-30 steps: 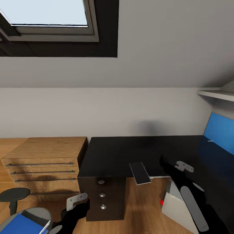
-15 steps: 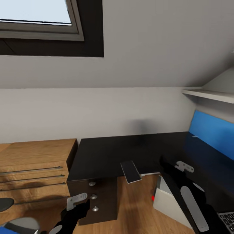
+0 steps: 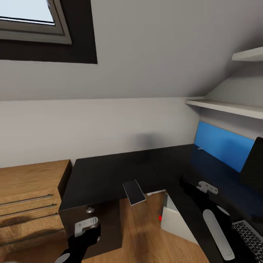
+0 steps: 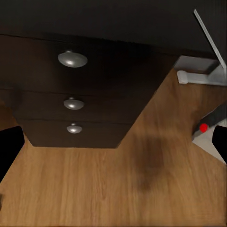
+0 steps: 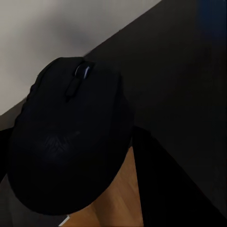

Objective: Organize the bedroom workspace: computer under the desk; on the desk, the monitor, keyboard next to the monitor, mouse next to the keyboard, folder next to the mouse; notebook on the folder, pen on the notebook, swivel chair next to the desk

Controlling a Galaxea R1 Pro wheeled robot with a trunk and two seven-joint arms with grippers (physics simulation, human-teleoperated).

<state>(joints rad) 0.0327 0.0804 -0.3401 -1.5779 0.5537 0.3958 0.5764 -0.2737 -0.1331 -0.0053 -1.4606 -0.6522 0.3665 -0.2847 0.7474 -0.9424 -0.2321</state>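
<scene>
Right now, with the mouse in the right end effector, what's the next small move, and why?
Probably swing the right end effector toward the keyboard and lower the mouse onto the desk beside it; the mouse seems held above the desk edge.

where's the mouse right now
The mouse fills the right wrist view, held in the right gripper above the black desk, left of the keyboard.

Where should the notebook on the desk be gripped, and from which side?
Grip the notebook by the end that overhangs the desk edge, coming from the open floor side with one finger above and one below. It lies flat, so the rest probably offers no purchase.
</scene>
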